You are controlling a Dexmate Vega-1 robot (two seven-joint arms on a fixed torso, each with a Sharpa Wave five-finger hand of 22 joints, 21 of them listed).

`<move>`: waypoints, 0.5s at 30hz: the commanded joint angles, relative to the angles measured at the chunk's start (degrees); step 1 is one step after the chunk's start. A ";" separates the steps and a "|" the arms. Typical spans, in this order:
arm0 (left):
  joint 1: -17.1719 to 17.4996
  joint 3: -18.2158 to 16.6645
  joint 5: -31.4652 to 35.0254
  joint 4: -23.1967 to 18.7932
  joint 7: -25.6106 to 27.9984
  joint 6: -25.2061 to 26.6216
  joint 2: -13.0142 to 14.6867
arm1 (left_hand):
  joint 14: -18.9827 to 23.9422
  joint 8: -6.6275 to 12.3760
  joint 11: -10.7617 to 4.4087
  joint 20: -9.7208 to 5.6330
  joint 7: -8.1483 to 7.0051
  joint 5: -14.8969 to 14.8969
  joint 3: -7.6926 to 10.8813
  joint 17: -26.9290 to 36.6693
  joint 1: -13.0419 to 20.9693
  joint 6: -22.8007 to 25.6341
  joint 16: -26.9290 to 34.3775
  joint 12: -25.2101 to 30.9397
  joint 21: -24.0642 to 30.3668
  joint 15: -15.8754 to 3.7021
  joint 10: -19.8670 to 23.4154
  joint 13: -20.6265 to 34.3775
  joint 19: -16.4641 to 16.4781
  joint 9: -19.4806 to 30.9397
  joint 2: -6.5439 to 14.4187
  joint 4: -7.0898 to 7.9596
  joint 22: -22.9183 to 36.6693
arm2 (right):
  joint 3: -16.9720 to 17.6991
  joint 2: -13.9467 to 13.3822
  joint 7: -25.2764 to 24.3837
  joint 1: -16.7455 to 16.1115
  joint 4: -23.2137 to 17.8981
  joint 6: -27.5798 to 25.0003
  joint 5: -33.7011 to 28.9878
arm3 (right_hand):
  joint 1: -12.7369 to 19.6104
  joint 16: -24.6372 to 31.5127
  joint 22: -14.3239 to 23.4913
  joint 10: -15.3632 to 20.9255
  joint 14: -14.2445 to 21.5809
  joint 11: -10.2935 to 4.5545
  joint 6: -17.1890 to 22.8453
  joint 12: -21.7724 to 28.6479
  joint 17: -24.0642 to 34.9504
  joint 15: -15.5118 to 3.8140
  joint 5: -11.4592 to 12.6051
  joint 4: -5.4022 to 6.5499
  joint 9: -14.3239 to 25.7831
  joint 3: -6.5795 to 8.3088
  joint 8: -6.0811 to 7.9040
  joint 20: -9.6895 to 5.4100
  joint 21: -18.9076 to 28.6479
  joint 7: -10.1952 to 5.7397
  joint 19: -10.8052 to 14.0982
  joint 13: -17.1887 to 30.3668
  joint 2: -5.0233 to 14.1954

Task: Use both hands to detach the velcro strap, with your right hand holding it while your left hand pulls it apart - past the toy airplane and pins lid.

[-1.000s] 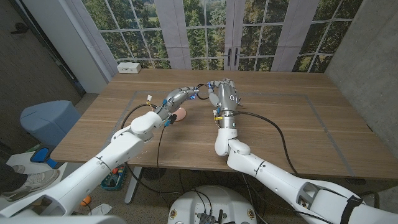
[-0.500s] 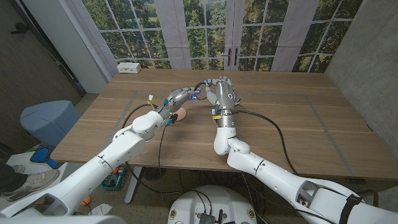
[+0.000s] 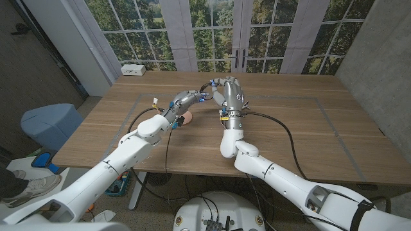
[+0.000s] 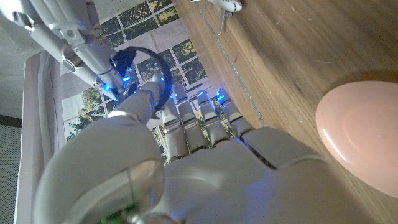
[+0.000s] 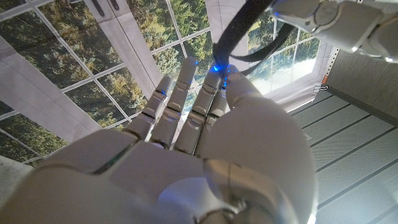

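Landmark: the pink pins lid (image 3: 187,117) lies on the wooden table (image 3: 302,135), just beside the left wrist.
Left robot hand (image 3: 186,99): raised just beyond the lid, fingers curled, thumb and a fingertip pinching one end of the strap.
Velcro strap (image 3: 210,84): a dark loop held in the air between both hands, beyond and to the right of the lid.
Right robot hand (image 3: 232,97): upright, right of the lid, fingertips closed on the strap's other end.
Toy airplane (image 4: 225,5): on the table, well beyond the lid.
White box (image 3: 133,70): at the table's far left corner.
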 commanded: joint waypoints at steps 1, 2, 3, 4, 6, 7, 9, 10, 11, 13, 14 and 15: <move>0.21 -0.36 0.44 0.36 1.45 -1.56 -0.90 | 0.91 2.82 -0.55 -0.26 0.06 0.29 -0.28 0.28 2.50 3.06 0.80 0.53 0.65 -3.31 1.72 0.94 1.14 1.88 0.49 -0.18 0.21 | 2.23 0.57 1.34 -0.81 -1.45 2.34 4.27 | 0.02 -0.03 0.22 0.64 0.70 -0.50 0.40 0.43 0.33 -8.47 0.21 0.21 0.05 0.20 -0.10 0.21 0.15 0.18 0.15 0.40 -0.33; 0.20 -0.35 0.61 0.31 1.59 -1.58 -0.88 | 1.13 3.00 -0.62 -0.39 -0.01 0.30 -0.33 0.29 2.73 3.02 0.94 0.55 0.73 -3.46 1.82 1.03 1.28 2.08 0.47 -0.18 0.22 | 2.34 0.56 1.48 -0.81 -1.47 2.46 4.49 | -0.03 0.00 0.22 0.74 0.77 -0.49 0.39 0.41 0.40 -8.45 0.21 0.21 0.05 0.17 -0.12 0.24 0.17 0.20 0.18 0.32 -0.39; 0.19 -0.34 0.75 0.29 1.68 -1.63 -0.88 | 1.10 3.30 -0.88 -0.48 -0.01 0.32 -0.38 0.30 3.09 3.02 0.99 0.68 0.80 -3.55 2.27 1.14 1.36 2.39 0.47 -0.20 0.23 | 2.46 0.54 1.72 -0.84 -1.54 2.56 4.75 | -0.10 -0.05 0.23 0.72 0.75 -0.48 0.35 0.43 0.40 -8.39 0.21 0.26 0.05 0.16 -0.15 0.23 0.17 0.19 0.16 0.35 -0.38; 0.18 -0.34 0.84 0.31 1.77 -1.73 -0.92 | 1.20 3.66 -0.98 -0.57 0.04 0.34 -0.46 0.31 3.34 3.30 1.09 0.68 0.85 -3.63 2.38 1.24 1.40 2.65 0.39 -0.20 0.24 | 2.56 0.75 1.48 -0.77 -1.23 2.65 4.85 | -0.09 -0.09 0.23 0.72 0.73 -0.47 0.36 0.44 0.41 -8.41 0.22 0.25 0.05 0.18 -0.16 0.26 0.19 0.22 0.19 0.39 -0.39; 0.20 -0.35 0.97 0.43 1.81 -2.08 -1.04 | 1.41 4.55 -1.22 -0.95 0.28 0.46 -0.66 0.24 4.16 3.76 1.26 0.72 1.00 -3.88 2.81 1.48 1.56 3.38 -0.02 -0.32 0.26 | 2.83 1.02 1.53 -0.72 -0.90 2.90 5.43 | -0.16 -0.16 0.23 0.68 0.77 -0.52 0.32 0.46 0.45 -8.38 0.25 0.29 0.06 0.22 -0.21 0.28 0.20 0.24 0.17 0.46 -0.33; 0.22 -0.36 1.06 0.44 1.90 -2.19 -1.08 | 1.52 4.79 -1.03 -1.07 0.31 0.52 -0.73 0.25 4.42 3.68 1.36 0.73 1.04 -4.02 2.96 1.56 1.59 3.66 -0.08 -0.29 0.26 | 2.96 1.19 1.48 -0.67 -0.64 3.03 5.70 | -0.19 -0.18 0.23 0.70 0.80 -0.45 0.31 0.49 0.48 -8.37 0.26 0.31 0.06 0.22 -0.23 0.30 0.19 0.26 0.13 0.50 -0.33; 0.25 -0.32 1.50 0.21 2.25 -2.11 -0.96 | 1.64 5.25 -1.11 -1.30 0.61 0.62 -0.90 0.25 4.83 3.69 1.49 0.72 1.15 -4.10 3.14 1.70 1.72 4.15 -0.24 -0.25 0.27 | 3.17 1.41 1.67 -0.54 -0.25 3.05 6.19 | -0.28 -0.16 0.23 0.66 0.90 -0.43 0.38 0.49 0.58 -8.33 0.28 0.34 0.06 0.19 -0.24 0.39 0.24 0.37 0.22 0.55 -0.36; 0.27 -0.31 1.64 0.13 2.30 -2.13 -0.90 | 1.70 5.60 -1.11 -1.57 0.57 0.73 -0.98 0.26 5.15 3.74 1.57 0.71 1.24 -4.28 3.27 1.78 1.84 4.50 -0.32 -0.25 0.28 | 3.39 1.68 1.55 -0.50 0.08 3.21 6.61 | -0.32 -0.20 0.24 0.64 0.91 -0.47 0.36 0.46 0.59 -8.30 0.30 0.37 0.06 0.21 -0.27 0.42 0.26 0.45 0.25 0.52 -0.31; 0.29 -0.34 1.55 0.21 2.10 -2.34 -0.92 | 1.63 5.77 -1.11 -1.59 0.69 0.84 -0.99 0.29 5.44 3.42 1.61 0.69 1.27 -4.32 3.34 1.86 1.81 4.81 -0.21 -0.18 0.29 | 3.47 1.76 1.68 -0.43 0.25 3.15 6.83 | -0.30 -0.24 0.24 0.70 0.92 -0.39 0.39 0.50 0.63 -8.36 0.34 0.33 0.06 0.24 -0.28 0.47 0.29 0.45 0.28 0.56 -0.32; 0.50 -0.50 1.33 0.37 2.08 -2.93 -1.14 | 1.66 6.20 -1.14 -1.74 1.08 1.02 -1.01 0.32 5.88 3.35 1.69 0.69 1.36 -4.47 3.52 1.97 1.90 5.31 -0.11 -0.16 0.31 | 3.71 2.06 1.64 -0.30 0.66 3.12 7.32 | -0.43 -0.25 0.24 0.77 1.00 -0.34 0.38 0.50 0.72 -8.26 0.36 0.39 0.06 0.22 -0.33 0.47 0.30 0.46 0.27 0.52 -0.33; 0.62 -0.59 1.13 0.72 1.88 -3.64 -1.41 | 1.60 6.45 -0.88 -1.77 1.32 1.17 -1.00 0.38 6.09 3.13 1.74 0.62 1.38 -4.37 3.48 2.05 1.82 5.68 0.08 -0.01 0.32 | 3.87 2.27 1.54 -0.29 0.84 3.16 7.65 | -0.40 -0.25 0.24 0.84 1.03 -0.27 0.38 0.47 0.76 -8.31 0.37 0.34 0.07 0.23 -0.34 0.49 0.31 0.48 0.27 0.44 -0.34; 0.69 -0.72 0.40 1.39 1.10 -4.65 -1.83 | 1.53 6.64 -0.56 -1.79 1.44 1.35 -0.93 0.36 6.07 2.66 1.66 0.60 1.42 -4.34 3.56 2.13 1.79 6.10 0.25 0.22 0.33 | 4.07 2.37 1.76 -0.26 0.95 3.22 8.14 | -0.48 -0.30 0.25 0.73 1.05 -0.34 0.40 0.43 0.79 -8.24 0.39 0.38 0.07 0.23 -0.36 0.50 0.33 0.48 0.30 0.45 -0.35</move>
